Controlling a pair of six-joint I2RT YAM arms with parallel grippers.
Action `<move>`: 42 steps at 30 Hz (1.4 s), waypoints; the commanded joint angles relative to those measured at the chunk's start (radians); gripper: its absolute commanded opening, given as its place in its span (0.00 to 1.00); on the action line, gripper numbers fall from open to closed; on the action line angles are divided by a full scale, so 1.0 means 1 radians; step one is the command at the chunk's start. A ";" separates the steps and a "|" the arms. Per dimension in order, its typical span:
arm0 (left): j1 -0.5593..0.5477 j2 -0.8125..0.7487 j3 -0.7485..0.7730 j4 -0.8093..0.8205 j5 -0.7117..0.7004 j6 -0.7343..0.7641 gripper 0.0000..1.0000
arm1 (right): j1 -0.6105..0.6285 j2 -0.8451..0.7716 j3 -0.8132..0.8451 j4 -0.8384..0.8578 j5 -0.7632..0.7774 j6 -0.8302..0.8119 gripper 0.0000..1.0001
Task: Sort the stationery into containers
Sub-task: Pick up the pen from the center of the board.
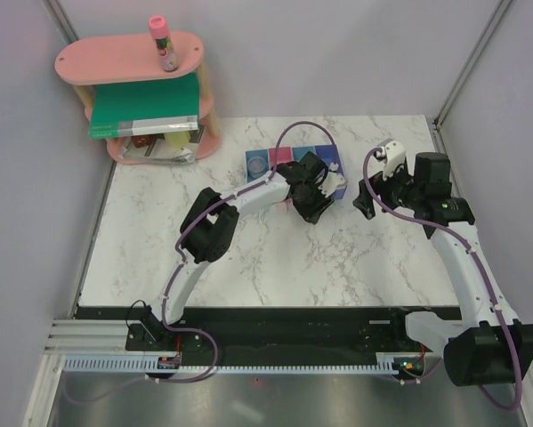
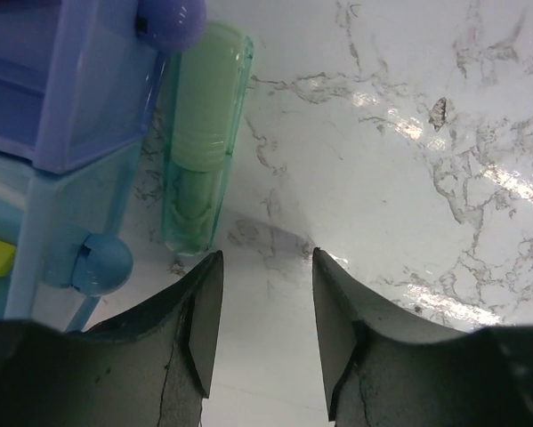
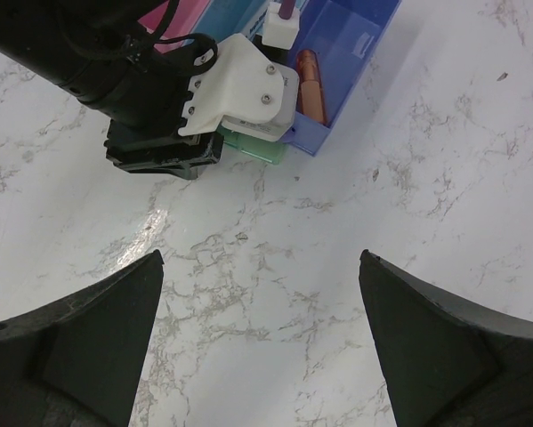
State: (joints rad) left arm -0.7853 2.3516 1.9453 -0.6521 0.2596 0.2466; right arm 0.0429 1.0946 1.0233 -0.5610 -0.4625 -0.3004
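The left pincer (image 2: 267,260) stands apart and empty, its black fingers cut off by the frame's near edge. Just beyond one fingertip a rounded, translucent green tube (image 2: 199,133) lies beside the row of plastic bins (image 2: 70,116). The right pincer (image 3: 260,258) gapes wide over open glossy marble desk (image 3: 444,178); the left arm (image 3: 115,53) hides most bins, but an orange-tipped piece (image 3: 310,76) shows in the darker blue bin (image 3: 359,53).

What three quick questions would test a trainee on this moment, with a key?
1. True or false: the left gripper holds the green tube lying beside the bins.
2. Where does the pink-capped tube stand? A) top of the pink shelf B) in a bin C) on the table
3. Fill in: the right gripper's jaws are ____.
Key: 1 false, its jaws stand open and empty; 2 A; 3 open.
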 commanded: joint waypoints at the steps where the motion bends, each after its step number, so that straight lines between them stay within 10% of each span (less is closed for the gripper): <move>1: -0.008 -0.044 -0.029 -0.011 0.046 0.023 0.50 | -0.002 0.007 0.029 0.006 -0.031 0.001 0.98; 15: -0.017 -0.100 -0.034 0.075 -0.039 0.149 0.48 | -0.001 0.022 0.052 0.001 -0.044 0.009 0.98; 42: -0.023 0.063 0.082 0.115 -0.112 0.514 0.77 | -0.003 0.024 0.044 -0.007 -0.048 0.004 0.98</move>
State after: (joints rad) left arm -0.8101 2.3734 1.9736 -0.5793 0.1722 0.6384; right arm 0.0425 1.1233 1.0355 -0.5697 -0.4862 -0.2993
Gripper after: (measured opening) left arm 0.766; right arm 0.980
